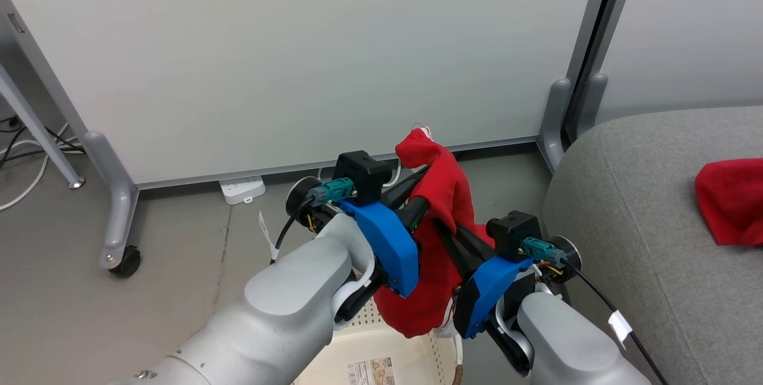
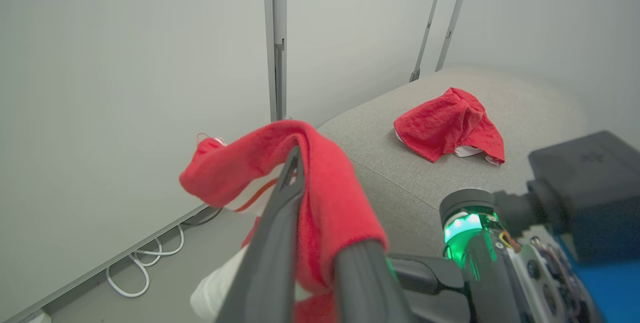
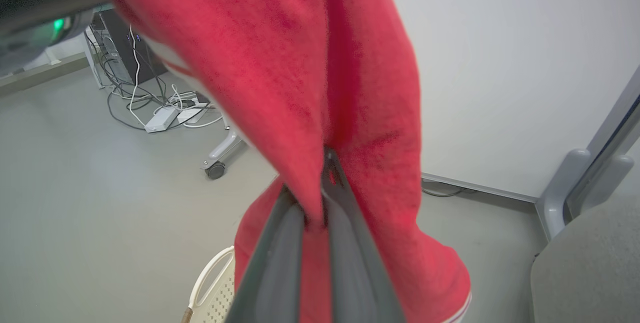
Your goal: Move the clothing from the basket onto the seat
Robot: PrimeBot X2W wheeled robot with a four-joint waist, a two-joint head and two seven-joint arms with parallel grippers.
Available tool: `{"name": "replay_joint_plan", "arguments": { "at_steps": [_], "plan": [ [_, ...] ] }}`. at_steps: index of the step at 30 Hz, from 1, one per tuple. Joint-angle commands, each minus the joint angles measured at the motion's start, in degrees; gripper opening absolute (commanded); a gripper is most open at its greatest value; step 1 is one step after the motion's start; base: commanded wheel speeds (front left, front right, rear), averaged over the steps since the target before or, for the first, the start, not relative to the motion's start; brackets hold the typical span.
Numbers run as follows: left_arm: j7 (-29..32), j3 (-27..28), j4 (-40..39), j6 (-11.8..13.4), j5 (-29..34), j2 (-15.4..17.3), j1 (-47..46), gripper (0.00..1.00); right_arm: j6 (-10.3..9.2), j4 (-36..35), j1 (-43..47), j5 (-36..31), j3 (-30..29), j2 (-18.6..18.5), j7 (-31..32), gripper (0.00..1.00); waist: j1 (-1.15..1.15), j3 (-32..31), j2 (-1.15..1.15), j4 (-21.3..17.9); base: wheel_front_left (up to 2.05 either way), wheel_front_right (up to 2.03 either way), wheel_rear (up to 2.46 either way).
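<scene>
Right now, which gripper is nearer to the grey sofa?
Right. The right gripper is beside the sofa, not touching it; the left gripper is further left, the red garment held between them.

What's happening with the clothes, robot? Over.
Left gripper and right gripper shut on one garment, hanging above basket. Other garment lies on sofa. Nothing seen blocking the way there.

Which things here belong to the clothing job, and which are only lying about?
Job: held garment, pinched by left gripper and right gripper; second garment on the sofa; basket.
Lying about: power strip, white cables, wheeled partition.
</scene>
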Motion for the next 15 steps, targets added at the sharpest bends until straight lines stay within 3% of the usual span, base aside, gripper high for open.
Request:
{"name": "replay_joint_plan", "arguments": {
  "at_steps": [1, 9, 15],
  "plan": [
    [-0.3, 0.7, 0.1, 0.0, 0.7, 0.1, 0.5, 1.0, -0.02, -0.3, -0.5, 0.1, 0.1, 0.0, -0.1, 0.0, 0.01, 0.1, 0.0, -0.2, 0.0, 0.0, 0.0],
    [-0.3, 5.2, -0.6, 0.1, 5.0, 0.4, 3.6, 1.0, -0.02, -1.4, 0.0, -0.2, -0.5, 0.0, -0.1, 0.0, 0.01, 0.5, 0.0, -0.4, 0.0, 0.0, 0.0],
    [-0.3, 12.3, -5.6, 1.0, 12.0, 3.2, 10.1, 1.0, -0.02, -1.9, 0.3, -1.1, -1.7, 0.0, -0.1, 0.0, 0.01, 0.8, 0.0, -0.4, 0.0, 0.0, 0.0]
  ]
}}
